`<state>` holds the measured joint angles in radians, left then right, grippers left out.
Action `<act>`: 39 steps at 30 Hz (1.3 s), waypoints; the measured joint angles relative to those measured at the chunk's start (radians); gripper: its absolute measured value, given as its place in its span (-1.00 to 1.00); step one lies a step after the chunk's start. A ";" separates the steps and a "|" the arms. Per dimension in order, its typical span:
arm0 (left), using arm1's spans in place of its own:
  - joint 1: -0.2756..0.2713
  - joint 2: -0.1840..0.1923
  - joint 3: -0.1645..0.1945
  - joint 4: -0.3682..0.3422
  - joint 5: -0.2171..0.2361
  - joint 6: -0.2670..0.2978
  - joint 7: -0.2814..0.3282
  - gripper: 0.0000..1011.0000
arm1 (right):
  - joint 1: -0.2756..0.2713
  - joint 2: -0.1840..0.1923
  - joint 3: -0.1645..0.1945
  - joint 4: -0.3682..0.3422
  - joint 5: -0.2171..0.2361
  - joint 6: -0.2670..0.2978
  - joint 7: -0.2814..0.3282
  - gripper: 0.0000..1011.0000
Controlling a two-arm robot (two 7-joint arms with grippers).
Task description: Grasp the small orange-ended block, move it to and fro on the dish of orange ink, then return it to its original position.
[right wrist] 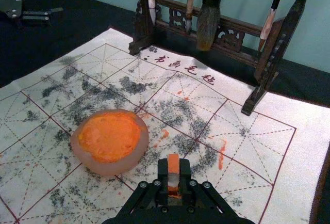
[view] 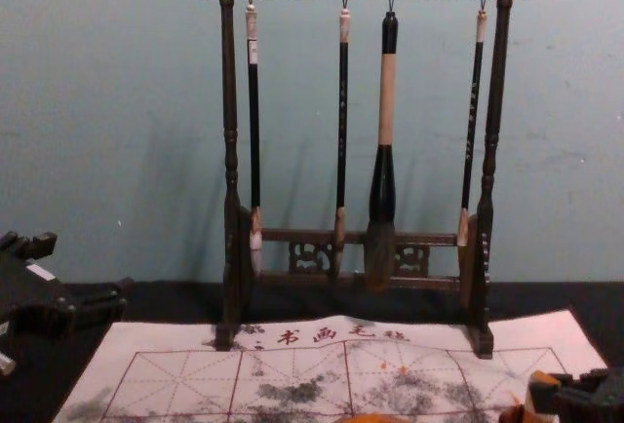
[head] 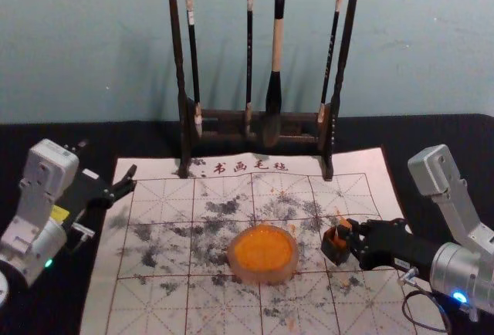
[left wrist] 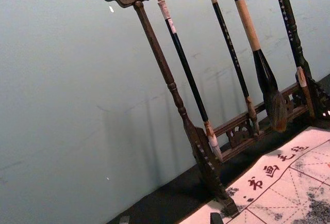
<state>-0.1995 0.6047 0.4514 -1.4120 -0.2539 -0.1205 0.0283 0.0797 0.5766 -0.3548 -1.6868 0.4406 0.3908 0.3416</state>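
My right gripper (head: 345, 234) is at the right of the ink dish (head: 263, 253), by a small dark brown holder (head: 334, 251). In the right wrist view my right gripper (right wrist: 174, 171) is shut on the small orange-ended block (right wrist: 174, 163), fingers against both its sides. The block (view: 539, 394) shows at the chest view's lower right. Whether it touches the holder, I cannot tell. Orange ink (right wrist: 109, 136) covers the round, pale-rimmed dish. My left gripper (head: 130, 178) is parked open over the mat's left edge, away from the dish.
Behind the mat's back edge stands a dark wooden rack (view: 231, 140) with several hanging brushes, the thickest one (view: 382, 184) right of centre. The white gridded mat (head: 158, 312) has grey and orange stains and lies on a black cloth (head: 46, 134).
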 joint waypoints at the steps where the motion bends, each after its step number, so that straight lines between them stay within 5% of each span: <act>1: 0.000 0.000 0.000 0.000 0.000 0.000 0.000 1.00 | 0.001 -0.001 -0.001 0.001 -0.002 0.001 0.000 -0.88; 19: 0.000 0.000 0.000 0.000 0.000 0.000 0.000 1.00 | 0.003 0.000 -0.006 0.002 -0.011 0.001 0.004 -0.85; 39: 0.000 0.000 0.000 0.000 0.000 0.000 0.000 1.00 | 0.002 0.000 -0.005 0.002 -0.008 0.001 0.002 0.41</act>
<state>-0.1995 0.6047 0.4514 -1.4119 -0.2539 -0.1205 0.0283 0.0820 0.5764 -0.3593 -1.6851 0.4328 0.3915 0.3438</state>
